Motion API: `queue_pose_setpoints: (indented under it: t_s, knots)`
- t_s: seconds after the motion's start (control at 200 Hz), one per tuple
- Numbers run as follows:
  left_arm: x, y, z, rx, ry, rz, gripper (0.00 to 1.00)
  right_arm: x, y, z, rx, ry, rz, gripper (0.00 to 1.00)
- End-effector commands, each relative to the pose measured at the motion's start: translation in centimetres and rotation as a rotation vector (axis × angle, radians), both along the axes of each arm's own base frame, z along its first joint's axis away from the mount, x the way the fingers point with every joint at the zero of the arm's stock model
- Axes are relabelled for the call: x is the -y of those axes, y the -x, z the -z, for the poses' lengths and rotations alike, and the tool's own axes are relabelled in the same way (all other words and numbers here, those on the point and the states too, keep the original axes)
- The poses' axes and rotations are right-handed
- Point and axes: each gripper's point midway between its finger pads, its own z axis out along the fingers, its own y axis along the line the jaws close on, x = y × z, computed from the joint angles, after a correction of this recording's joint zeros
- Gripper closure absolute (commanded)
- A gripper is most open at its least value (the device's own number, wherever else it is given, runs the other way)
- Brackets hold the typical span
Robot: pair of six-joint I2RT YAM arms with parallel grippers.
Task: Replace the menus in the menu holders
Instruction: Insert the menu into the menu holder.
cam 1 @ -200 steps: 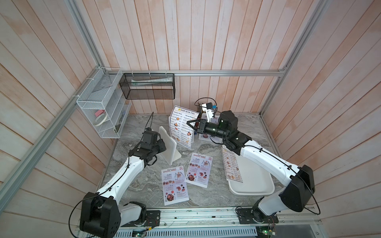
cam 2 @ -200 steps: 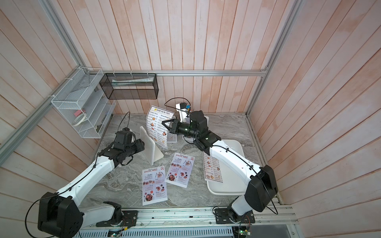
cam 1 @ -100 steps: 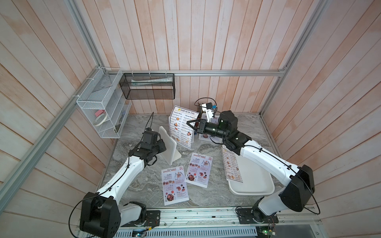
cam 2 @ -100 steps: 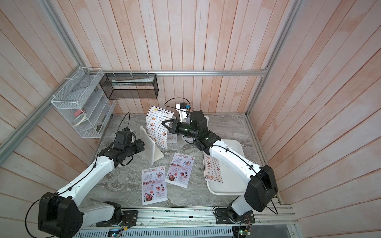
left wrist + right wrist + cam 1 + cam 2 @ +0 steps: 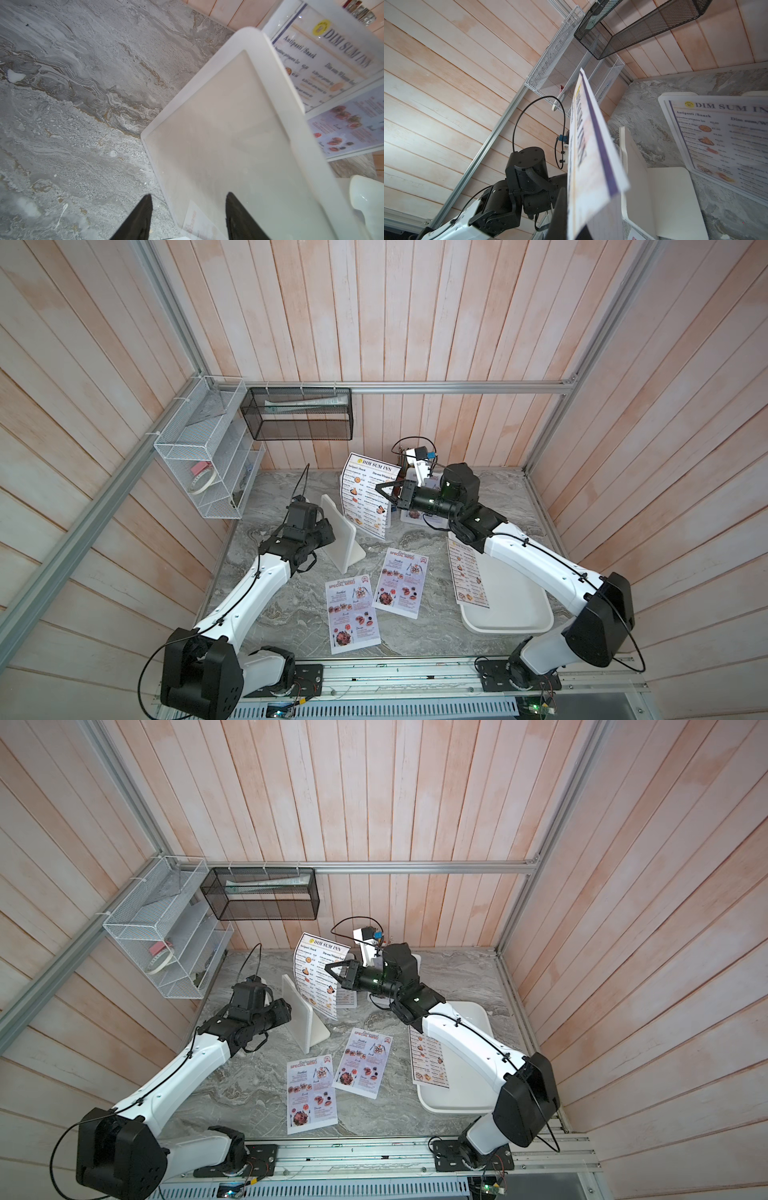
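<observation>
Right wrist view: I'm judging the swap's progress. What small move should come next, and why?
Probably ease the held DIM SUM INN menu toward the empty holder to line it up: the right tool is shut on the sheet, raised beside that holder, and the left tool stands open at the holder's edge.

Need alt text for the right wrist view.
A DIM SUM INN menu, pinched by the right fingers, juts edge-on across the frame. Beyond it: an empty white menu holder, a second holder showing a matching menu, and the left arm.
</observation>
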Motion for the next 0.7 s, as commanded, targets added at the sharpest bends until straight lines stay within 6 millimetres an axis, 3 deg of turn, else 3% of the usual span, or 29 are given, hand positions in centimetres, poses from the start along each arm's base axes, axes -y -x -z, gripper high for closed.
queue_pose_setpoints:
  t_s: [0.0,0.505,0.695]
  knots:
    - [0.0,-0.4,-0.7,0.013,-0.015,-0.003,0.41,-0.2,0.7,-1.8,0.050,-0.030,-0.029,1.00]
    - [0.1,-0.4,-0.6,0.006,-0.018,-0.004,0.42,-0.8,-0.1,-0.5,0.032,0.005,-0.028,1.00]
    - [0.1,-0.5,-0.6,0.004,-0.024,-0.004,0.42,-0.5,0.3,-2.3,0.082,-0.036,-0.032,1.00]
